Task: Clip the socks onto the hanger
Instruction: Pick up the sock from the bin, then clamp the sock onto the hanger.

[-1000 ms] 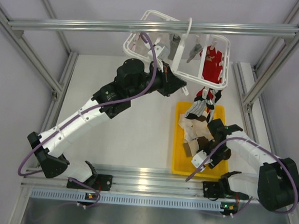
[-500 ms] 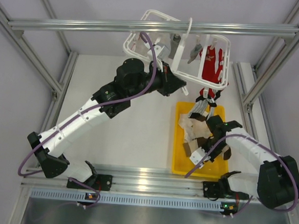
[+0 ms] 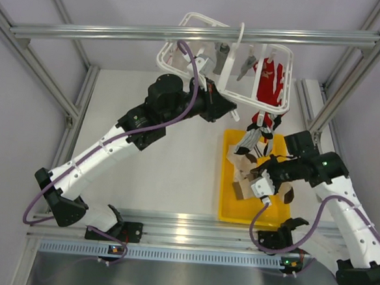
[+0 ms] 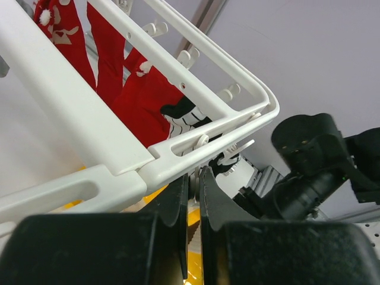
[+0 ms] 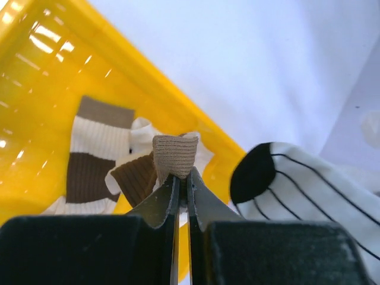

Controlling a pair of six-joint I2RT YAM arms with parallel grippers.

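right gripper [image 5: 183, 178] clamped on tan sock [image 5: 174, 155] above yellow tray [image 5: 35, 89] | left gripper [image 4: 194, 178] pinched together (barely a slit) by hanger [image 4: 71, 107], beyond tray

socks [image 3: 247, 167] in tray [image 3: 237, 212], hanger [image 3: 229, 70] behind tray

**Left arm** [image 3: 101, 152]: stretched from its base at the near left, up and rightward across the table, with the black wrist section at the far end. **Left gripper** [image 4: 193, 178]: fingers drawn together, only a thin slit between them. **Right arm** [image 3: 351, 209]: raised at the near right, forearm reaching leftward. **Right gripper** [image 5: 183, 178]: clamped on the folded cuff of a sock [image 5: 175, 155], fingertips almost meeting.
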